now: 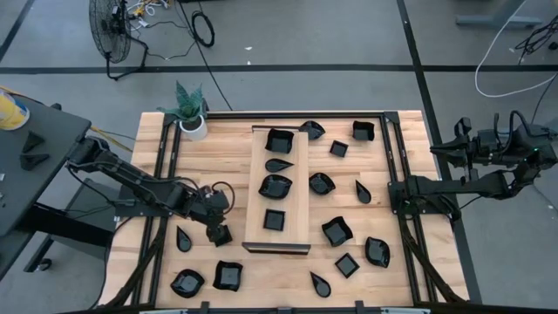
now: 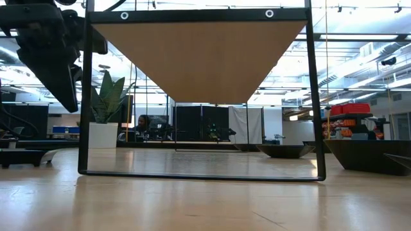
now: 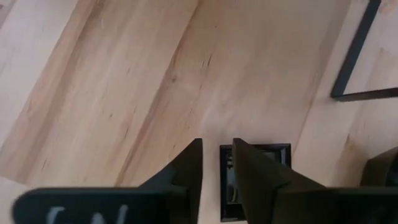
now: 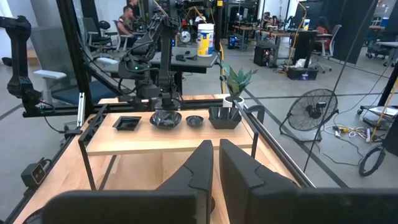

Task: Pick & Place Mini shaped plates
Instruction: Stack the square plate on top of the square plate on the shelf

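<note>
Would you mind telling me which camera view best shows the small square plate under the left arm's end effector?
The left wrist view: the square plate sits directly below the left end effector, one finger overlapping its rim. The high view shows it small, mostly covered by the end effector. The low and right wrist views do not show it clearly.

An open-plan robotics lab or office-style workshop. Beyond the pale wooden surface (image 4: 168,144) stand desks with office chairs (image 4: 99,31) where people sit, with black equipment cases (image 4: 267,55) on the grey floor. A pedestal fan (image 4: 317,112) and loose cables (image 1: 202,28) lie near the surface, and strip lights hang from an exposed ceiling (image 2: 359,58).
</note>
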`<act>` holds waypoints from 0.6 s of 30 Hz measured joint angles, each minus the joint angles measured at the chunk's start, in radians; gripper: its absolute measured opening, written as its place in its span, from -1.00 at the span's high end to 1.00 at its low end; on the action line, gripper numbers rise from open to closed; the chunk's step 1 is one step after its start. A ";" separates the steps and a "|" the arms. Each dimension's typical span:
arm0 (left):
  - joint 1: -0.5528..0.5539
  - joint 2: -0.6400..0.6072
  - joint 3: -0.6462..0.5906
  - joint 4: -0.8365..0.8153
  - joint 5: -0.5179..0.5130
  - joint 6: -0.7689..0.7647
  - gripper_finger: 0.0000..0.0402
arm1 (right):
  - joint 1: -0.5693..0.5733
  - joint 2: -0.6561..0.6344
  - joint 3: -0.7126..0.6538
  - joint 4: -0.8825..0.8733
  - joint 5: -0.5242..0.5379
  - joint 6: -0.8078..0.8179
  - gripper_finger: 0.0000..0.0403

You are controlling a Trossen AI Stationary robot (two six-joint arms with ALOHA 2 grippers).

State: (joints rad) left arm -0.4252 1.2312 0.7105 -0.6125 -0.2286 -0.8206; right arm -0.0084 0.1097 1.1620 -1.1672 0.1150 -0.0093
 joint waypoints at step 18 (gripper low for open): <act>-0.041 0.000 0.000 -0.015 0.069 -0.024 -0.12 | 0.000 0.000 0.000 0.000 0.000 0.000 0.83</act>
State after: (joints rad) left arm -0.4657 1.2312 0.7105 -0.6277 -0.1596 -0.8445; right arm -0.0086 0.1097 1.1619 -1.1671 0.1150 -0.0091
